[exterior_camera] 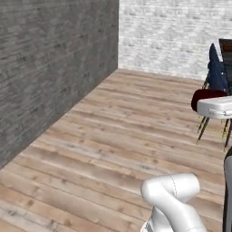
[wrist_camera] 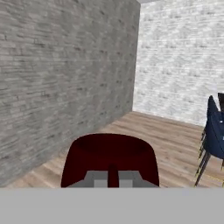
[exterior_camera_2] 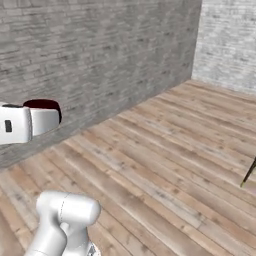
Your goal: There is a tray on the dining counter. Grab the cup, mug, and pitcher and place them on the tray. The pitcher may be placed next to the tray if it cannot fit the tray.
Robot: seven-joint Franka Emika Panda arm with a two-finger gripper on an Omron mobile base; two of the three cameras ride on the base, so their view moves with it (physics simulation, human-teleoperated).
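The mug [wrist_camera: 109, 159] was a squat, smooth, dark maroon vessel with a rounded rim, its inside too dark to tell any contents. It sat clenched in the gripper [wrist_camera: 113, 183], low at six o'clock in the hand view, held up off the floor. In the left base view it showed at three o'clock. Around it ran a rough grey brick wall [exterior_camera_2: 95, 55], a paler whitish brick wall [exterior_camera: 172, 36] and matte wood plank flooring [exterior_camera: 122, 131]. Dark blue chairs [wrist_camera: 214, 135] on thin legs stood at three o'clock.

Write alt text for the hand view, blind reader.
A dark red mug sits close up at the bottom, held in the shut gripper whose fingers pinch its handle. Behind it are a grey brick wall, a white brick wall, wood floor and dark blue chairs at right.
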